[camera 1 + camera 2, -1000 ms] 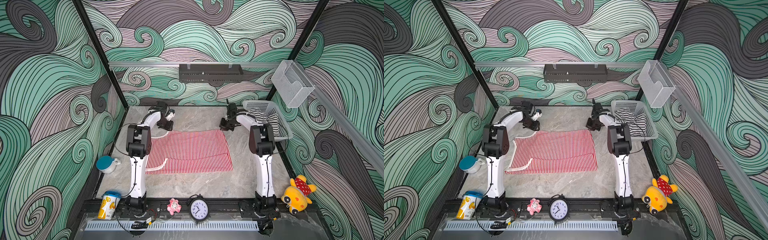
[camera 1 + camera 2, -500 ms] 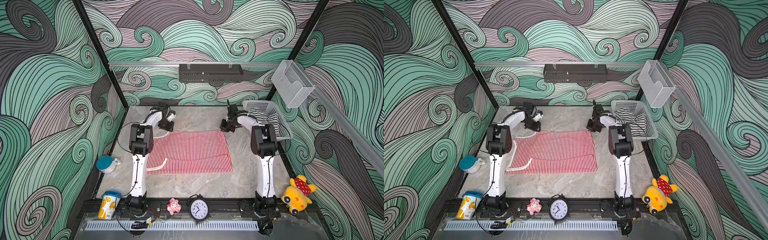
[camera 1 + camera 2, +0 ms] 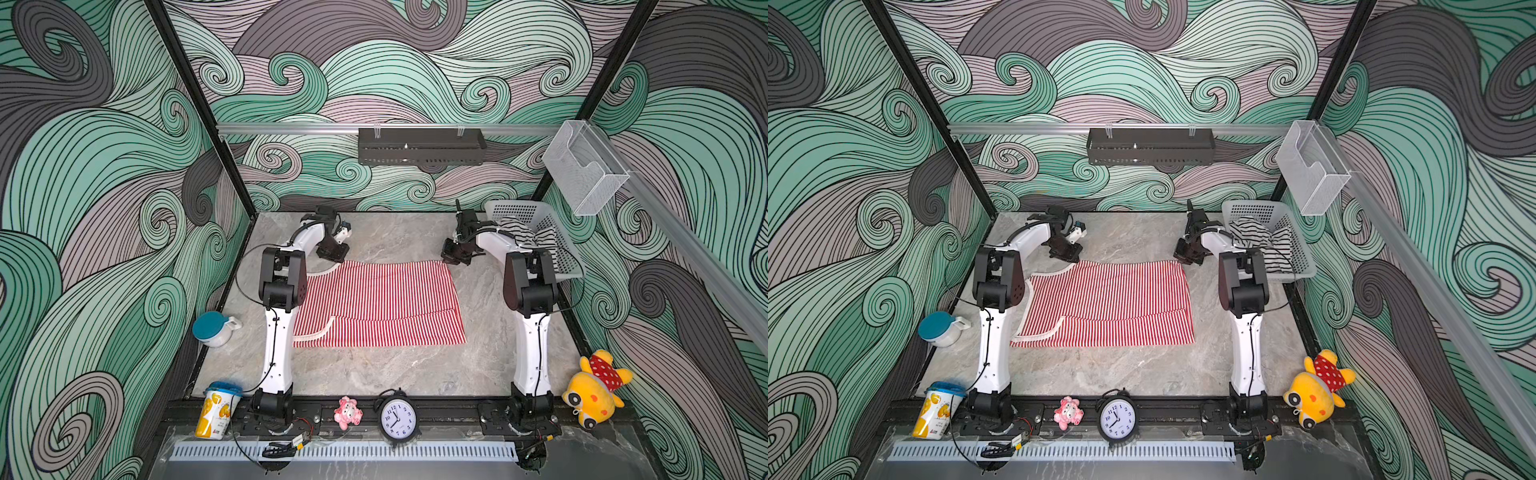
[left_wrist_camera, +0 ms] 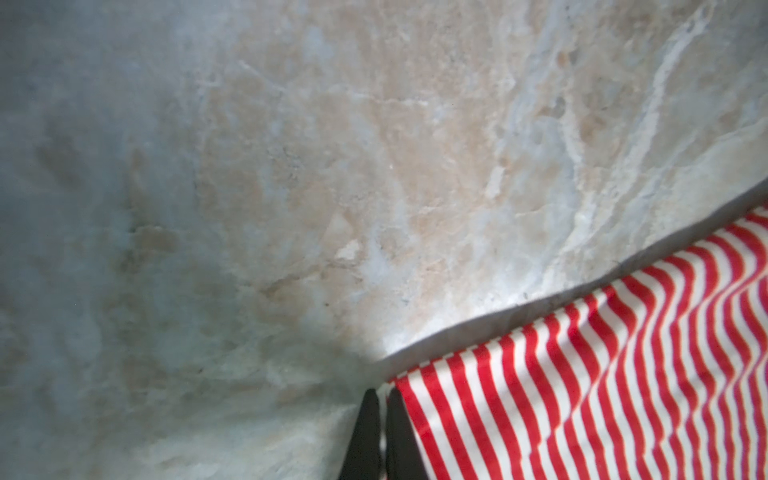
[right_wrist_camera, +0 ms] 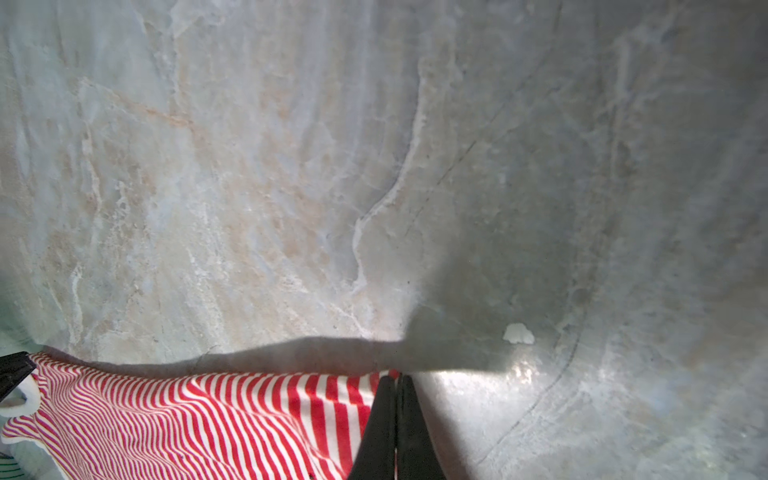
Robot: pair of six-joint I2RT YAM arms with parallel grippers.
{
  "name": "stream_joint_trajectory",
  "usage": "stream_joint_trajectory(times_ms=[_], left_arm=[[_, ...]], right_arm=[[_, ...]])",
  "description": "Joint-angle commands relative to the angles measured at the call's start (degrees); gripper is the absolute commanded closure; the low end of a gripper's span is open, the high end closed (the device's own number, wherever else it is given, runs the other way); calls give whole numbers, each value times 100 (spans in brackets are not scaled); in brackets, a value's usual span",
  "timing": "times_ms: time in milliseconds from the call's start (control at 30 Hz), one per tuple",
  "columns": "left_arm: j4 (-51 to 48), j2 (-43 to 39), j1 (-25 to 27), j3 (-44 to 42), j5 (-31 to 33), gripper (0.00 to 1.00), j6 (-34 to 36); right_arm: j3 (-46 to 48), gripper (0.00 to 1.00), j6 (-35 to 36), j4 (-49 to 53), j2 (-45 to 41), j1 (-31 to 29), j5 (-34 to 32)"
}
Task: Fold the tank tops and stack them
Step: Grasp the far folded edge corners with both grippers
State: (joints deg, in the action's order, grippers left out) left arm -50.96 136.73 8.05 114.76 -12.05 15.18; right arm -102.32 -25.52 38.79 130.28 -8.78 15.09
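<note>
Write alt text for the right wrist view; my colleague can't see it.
The right gripper is pinched shut on one corner of the red-and-white striped tank top, whose edge casts a dark shadow on the grey marble table. A small white fleck lies on the bare stone nearby.

left arm [image 3: 277, 332] and right arm [image 3: 530, 345] reach forward, elbows raised; left tool [image 4: 380, 395] and right tool [image 5: 395, 378] both pinched closed.

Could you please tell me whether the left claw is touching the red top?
Touching. In the left wrist view the left claw is shut on a corner of the red top, with striped cloth pinched between its tips.
</note>
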Motion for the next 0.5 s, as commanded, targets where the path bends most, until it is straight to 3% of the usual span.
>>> stream_joint_trajectory(times_ms=[0, 467], left_arm=[[-48, -234, -41, -86, -34, 100, -59], [787, -2059, -67, -1995, -122, 100, -191]], right_arm=[[226, 100, 40, -164, -384, 82, 73], [1883, 100, -49, -1236, -1723, 148, 590]])
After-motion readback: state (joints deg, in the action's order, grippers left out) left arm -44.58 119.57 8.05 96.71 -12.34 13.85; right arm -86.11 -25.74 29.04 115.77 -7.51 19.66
